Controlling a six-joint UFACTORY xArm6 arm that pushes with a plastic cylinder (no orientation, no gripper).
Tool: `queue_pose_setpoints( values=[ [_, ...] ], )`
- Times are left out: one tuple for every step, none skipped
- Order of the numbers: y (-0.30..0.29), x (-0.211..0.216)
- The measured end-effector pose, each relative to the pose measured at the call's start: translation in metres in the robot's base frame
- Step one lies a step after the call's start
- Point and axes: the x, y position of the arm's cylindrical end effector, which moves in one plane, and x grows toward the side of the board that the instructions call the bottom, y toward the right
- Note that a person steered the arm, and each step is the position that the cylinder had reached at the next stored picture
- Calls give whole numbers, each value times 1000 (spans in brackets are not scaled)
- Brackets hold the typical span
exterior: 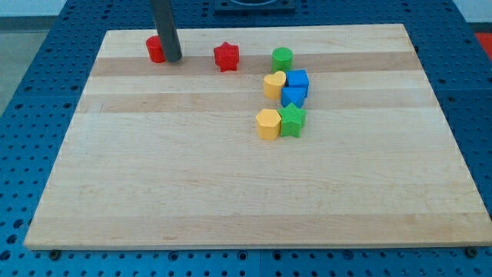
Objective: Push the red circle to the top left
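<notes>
The red circle (155,48) lies near the view's top left part of the wooden board (231,192). My dark rod comes down from the top edge, and my tip (172,58) rests against the red circle's right side, partly hiding it. A red star (226,56) lies to the right of my tip, apart from it.
A green circle (282,58) sits right of the red star. Below it cluster a yellow heart (274,85), a blue cube (298,80), a second blue block (293,96), a yellow hexagon (267,123) and a green star (292,120). Blue perforated table (31,92) surrounds the board.
</notes>
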Motion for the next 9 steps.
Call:
queue_pose_setpoints(
  values=[
    [-29,0],
    [-42,-1],
    [-42,-6],
    [-42,8],
    [-46,23],
    [-61,18],
    [-70,6],
    [-73,-10],
    [-73,-18]
  ],
)
